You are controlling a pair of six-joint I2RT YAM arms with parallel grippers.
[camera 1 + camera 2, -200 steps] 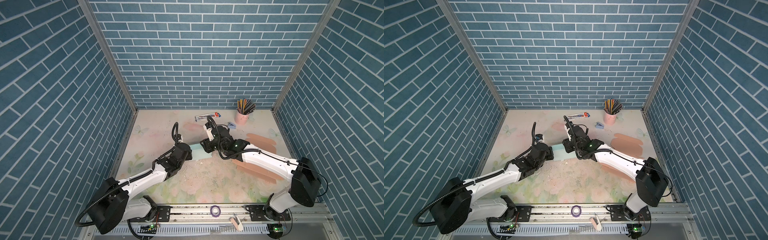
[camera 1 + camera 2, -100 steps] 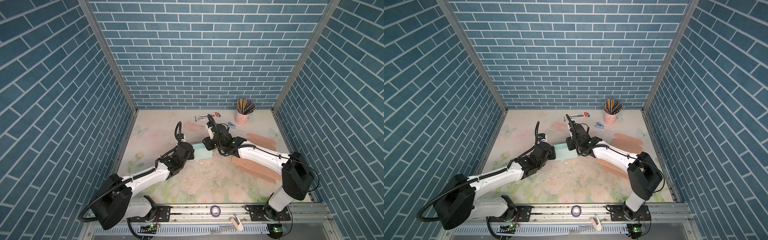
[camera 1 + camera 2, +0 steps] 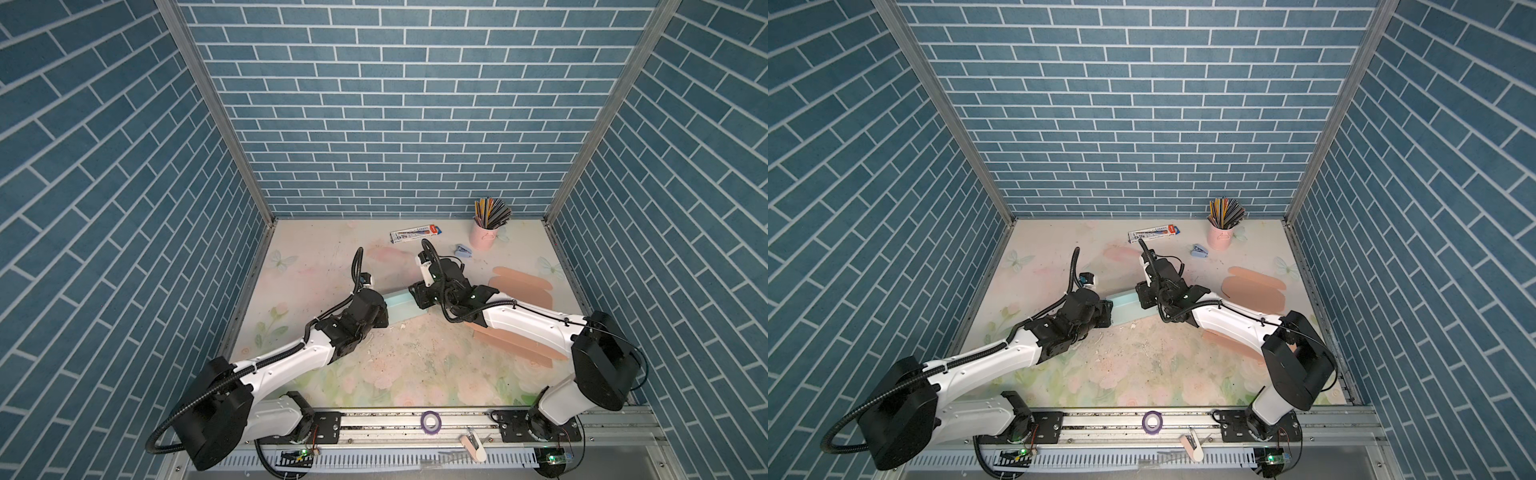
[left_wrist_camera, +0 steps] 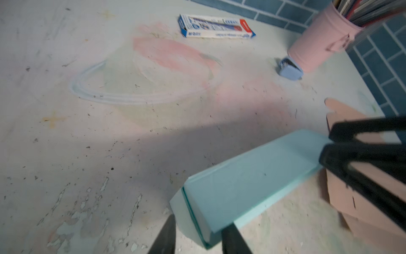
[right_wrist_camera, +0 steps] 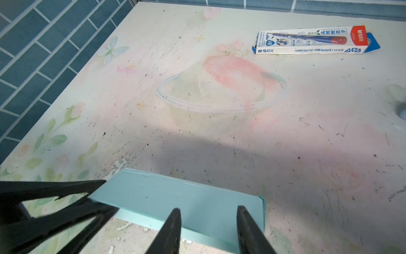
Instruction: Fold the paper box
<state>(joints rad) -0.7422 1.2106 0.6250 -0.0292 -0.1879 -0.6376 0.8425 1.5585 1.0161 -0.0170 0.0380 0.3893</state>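
The paper box (image 3: 400,309) (image 3: 1124,309) is a long, pale teal carton lying low on the table between both arms. Seen from the left wrist, the box (image 4: 252,176) has an end flap sticking out. My left gripper (image 4: 198,228) (image 3: 384,316) is open and straddles that end, with one finger clear of the flap. My right gripper (image 5: 208,217) (image 3: 417,296) is open over the box's (image 5: 175,198) top face at the other end, with nothing pinched. My left gripper's fingers (image 5: 55,198) show at the far end in the right wrist view.
A pencil carton (image 3: 413,233), a pink cup of coloured pencils (image 3: 484,232) and a small blue object (image 3: 462,250) stand near the back wall. Flat peach cardboard (image 3: 519,286) lies at the right, partly under my right arm. A purple tape roll (image 3: 430,422) sits on the front rail.
My left gripper's jaws have parted from shut and now straddle the box's end. My right gripper has shifted a little along the box.
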